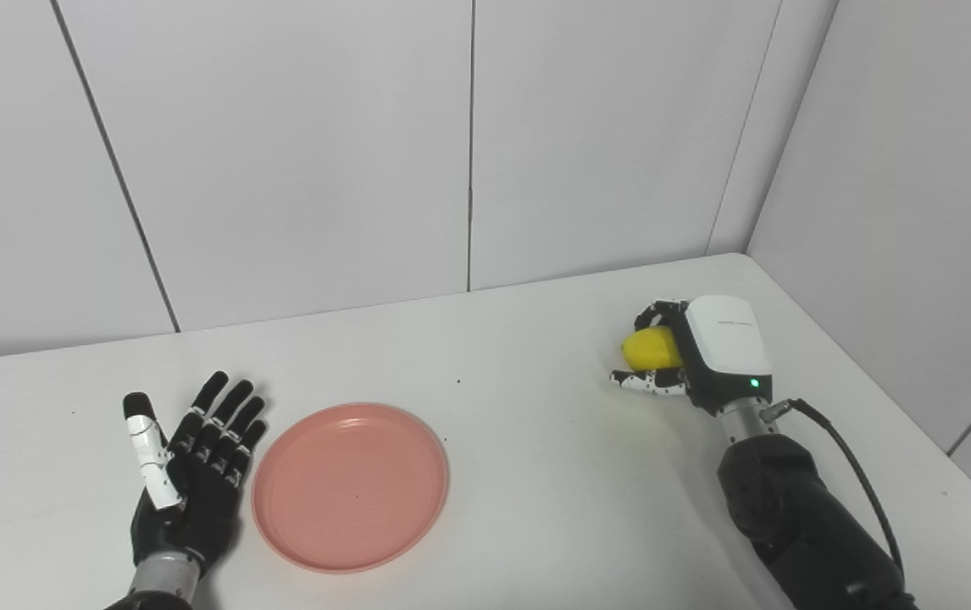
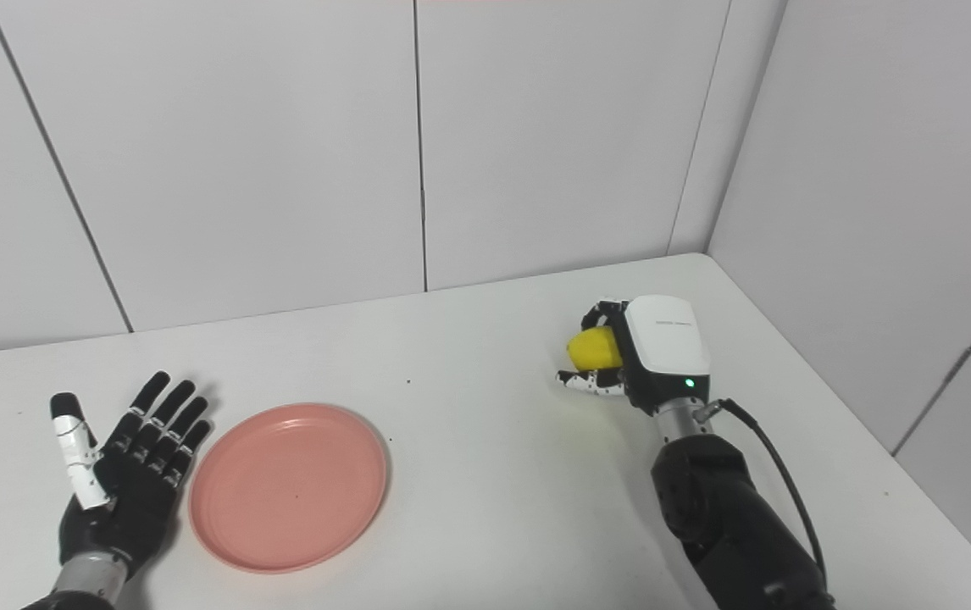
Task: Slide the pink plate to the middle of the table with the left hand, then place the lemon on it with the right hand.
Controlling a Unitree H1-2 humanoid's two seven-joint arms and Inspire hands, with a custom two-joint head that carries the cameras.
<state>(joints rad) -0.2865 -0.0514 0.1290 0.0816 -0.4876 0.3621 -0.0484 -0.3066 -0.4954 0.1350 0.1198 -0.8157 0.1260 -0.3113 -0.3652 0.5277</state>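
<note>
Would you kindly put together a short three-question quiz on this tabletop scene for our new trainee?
1. True or false: the round pink plastic plate is empty.
2. Which hand holds the yellow lemon? A) left hand B) right hand
3. Fill in: the left hand lies open, palm up, just ____ of the plate on the white table.

Key: 1 true; 2 B; 3 left.

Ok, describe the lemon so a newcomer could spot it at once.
On the white table, look toward the far right corner, where the right hand has its fingers wrapped around the lemon. It is small, rounded, and the only yellow thing; the pink plate lies empty at left.
</note>
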